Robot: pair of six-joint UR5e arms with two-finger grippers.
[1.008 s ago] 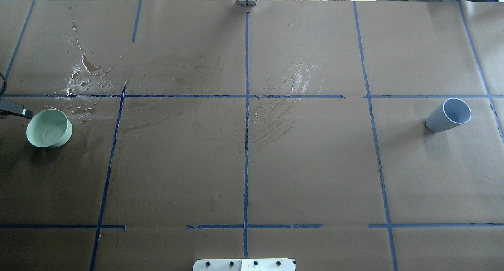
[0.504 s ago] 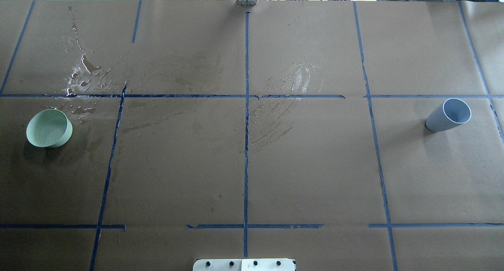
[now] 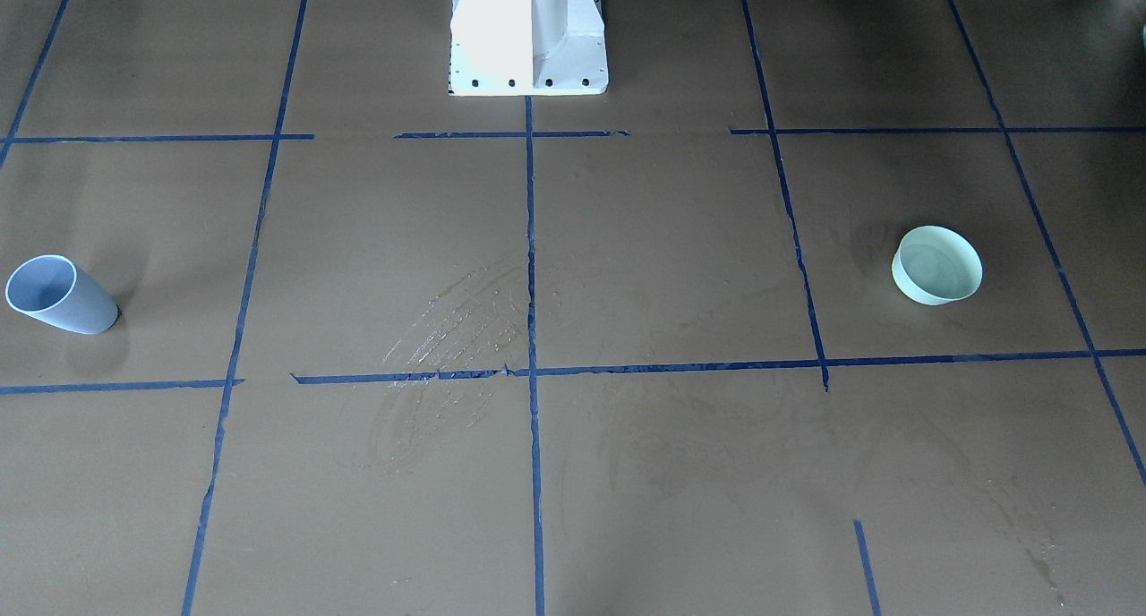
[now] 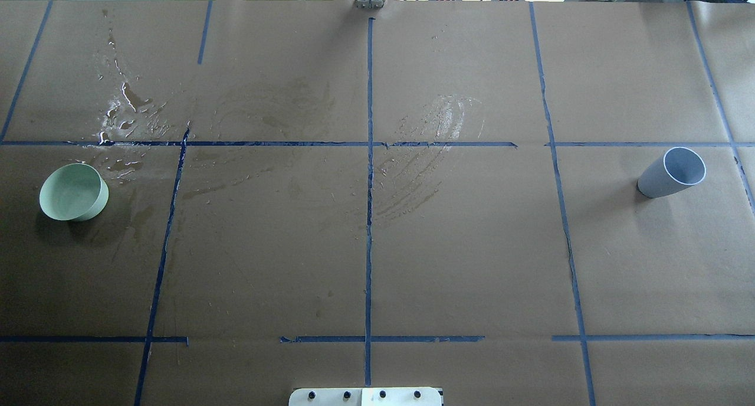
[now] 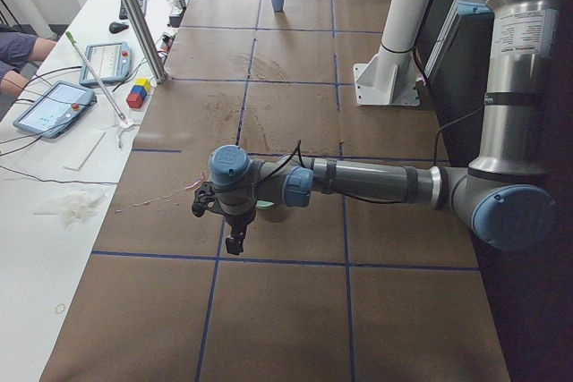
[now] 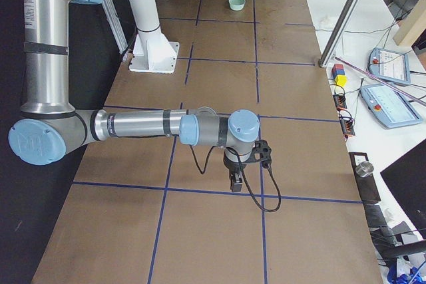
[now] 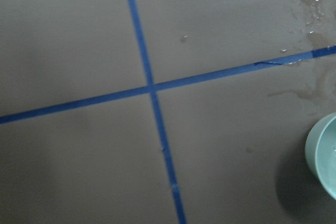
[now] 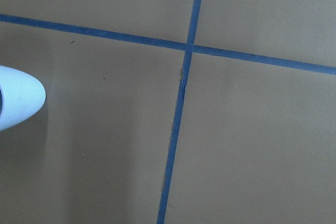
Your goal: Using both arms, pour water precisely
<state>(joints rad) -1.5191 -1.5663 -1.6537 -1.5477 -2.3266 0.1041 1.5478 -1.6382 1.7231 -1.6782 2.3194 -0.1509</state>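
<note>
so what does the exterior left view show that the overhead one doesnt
Only exterior left: the left arm, stretched out low over the table, and a tablet on the white side bench.

Only overhead: the green bowl in plain sight; in the side view the arm covers nearly all of it.

Both: the grey-blue cup at the far right end, the blue tape grid on the brown table, and the wet smear near the middle.
</note>
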